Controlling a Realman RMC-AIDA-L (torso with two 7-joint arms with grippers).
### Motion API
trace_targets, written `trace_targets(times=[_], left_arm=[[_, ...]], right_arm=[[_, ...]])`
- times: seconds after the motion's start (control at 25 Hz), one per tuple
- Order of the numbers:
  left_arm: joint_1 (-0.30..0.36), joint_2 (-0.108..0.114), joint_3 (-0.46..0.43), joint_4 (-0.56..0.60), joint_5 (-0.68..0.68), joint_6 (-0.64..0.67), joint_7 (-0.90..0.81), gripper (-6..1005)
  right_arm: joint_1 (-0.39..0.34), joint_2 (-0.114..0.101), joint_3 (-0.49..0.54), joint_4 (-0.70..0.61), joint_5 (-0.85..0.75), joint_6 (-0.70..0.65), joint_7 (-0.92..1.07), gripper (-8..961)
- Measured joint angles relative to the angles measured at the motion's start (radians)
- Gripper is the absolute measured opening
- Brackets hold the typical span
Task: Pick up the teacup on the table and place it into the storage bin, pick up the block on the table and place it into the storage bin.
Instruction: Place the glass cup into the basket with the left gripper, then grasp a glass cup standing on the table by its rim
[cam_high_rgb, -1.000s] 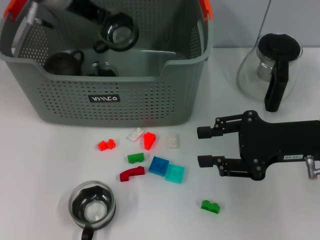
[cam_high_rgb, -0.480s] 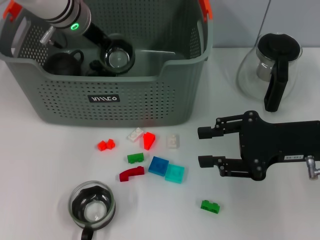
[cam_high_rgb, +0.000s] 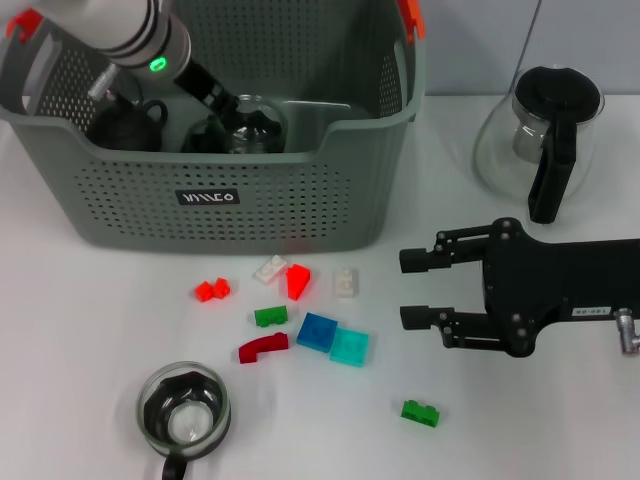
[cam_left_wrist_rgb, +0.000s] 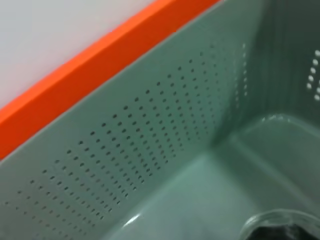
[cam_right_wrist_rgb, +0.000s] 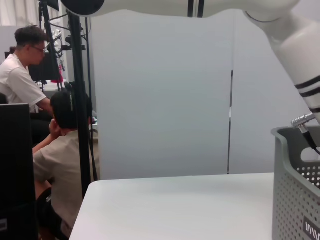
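Note:
The grey perforated storage bin (cam_high_rgb: 230, 200) stands at the back left, with orange handle clips. My left gripper (cam_high_rgb: 225, 105) reaches down inside it and is opening to let go of a glass teacup (cam_high_rgb: 255, 125) low near the bin's floor. The left wrist view shows the bin's inner wall (cam_left_wrist_rgb: 150, 150) and the cup's rim (cam_left_wrist_rgb: 280, 227). A second glass teacup (cam_high_rgb: 183, 410) stands on the table at the front left. Small blocks lie in the middle, among them a blue block (cam_high_rgb: 317, 332) and a green block (cam_high_rgb: 420, 412). My right gripper (cam_high_rgb: 404, 290) is open over the table, right of the blocks.
A glass teapot (cam_high_rgb: 540, 135) with a black lid and handle stands at the back right. A dark teapot (cam_high_rgb: 125, 125) sits in the bin's left part. The right wrist view shows the bin's corner (cam_right_wrist_rgb: 295, 185) and people beyond the table.
My left gripper has gone down and slightly right inside the bin, carrying the glass teacup from high up to near the floor. The right gripper has barely moved.

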Motion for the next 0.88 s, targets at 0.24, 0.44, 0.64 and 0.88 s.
trace_targets(times=[0.24,0.44,0.64,0.88], left_arm=[[0.096,-0.040,-0.215,0.255,-0.070,0.129,0.030,344],[0.234,-0.018,-0.433,0.398,-0.478,0.323,0.125,505],[0.355,0.093,-0.619,0.160,-0.975,0.686,0.387,708],[0.467,0.174,-0.702,-0.046,-1.074,1.016,0.563,739]], right_arm=[[0.000,-0.001,0.006,0.000,0.000,-0.003,0.002,535],[0.004,-0.001,0.007,0.000,0.000,-0.004,0.014,535],[0.005,-0.002,0.007,0.000,0.000,-0.006,0.021,534],[0.002,-0.002,0.008,-0.003,0.000,-0.008,0.021,534]])
